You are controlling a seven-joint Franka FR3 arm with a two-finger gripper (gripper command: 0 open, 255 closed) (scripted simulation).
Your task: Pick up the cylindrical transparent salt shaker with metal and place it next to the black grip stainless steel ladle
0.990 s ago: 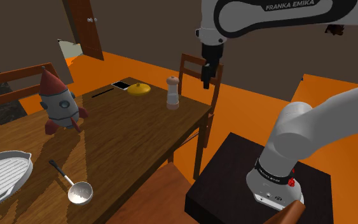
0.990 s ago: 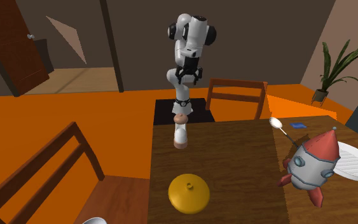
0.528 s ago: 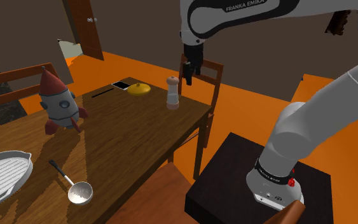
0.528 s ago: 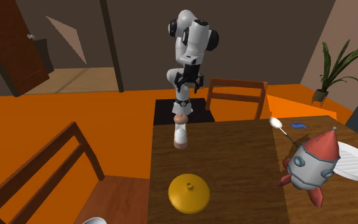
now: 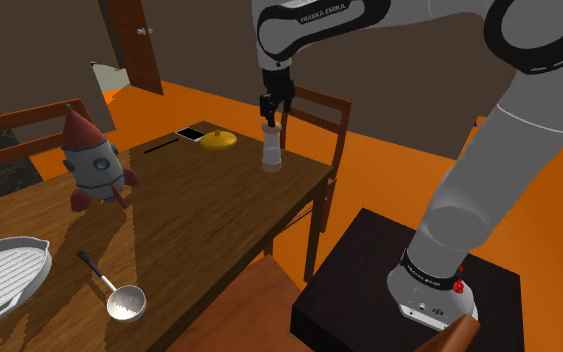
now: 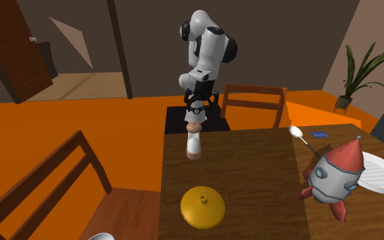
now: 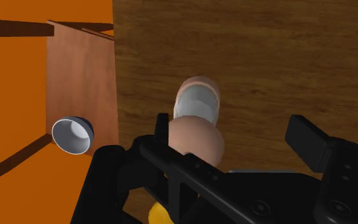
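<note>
Directly beneath the gripper [image 5: 273,115], the salt shaker [image 5: 271,155] stands upright on the wooden table [image 5: 199,200]. In the shoulder view it is near the table's right edge, just in front of the chair [image 5: 319,105] on the far side. In the wrist view the two black fingers [image 7: 163,130] are spread wide. The shaker's tan cap sits between them, just beside one finger and well apart from the other, and neither clasps it.

The table carries one shaker, one ladle [image 5: 112,288], one toy rocket [image 5: 94,160], one yellow lid [image 5: 219,139] and one white ridged pan [image 5: 4,272]. The ladle lies at the near left end in the shoulder view, well apart from the shaker, with the rocket behind the ladle.

Half a second ago the gripper hung higher and to the right of the shaker in the shoulder view, over the chair back. A second ago it was farther right still. It has since swung left and come down over the cap. The shaker, ladle, rocket, lid and pan lie where they lay before.
</note>
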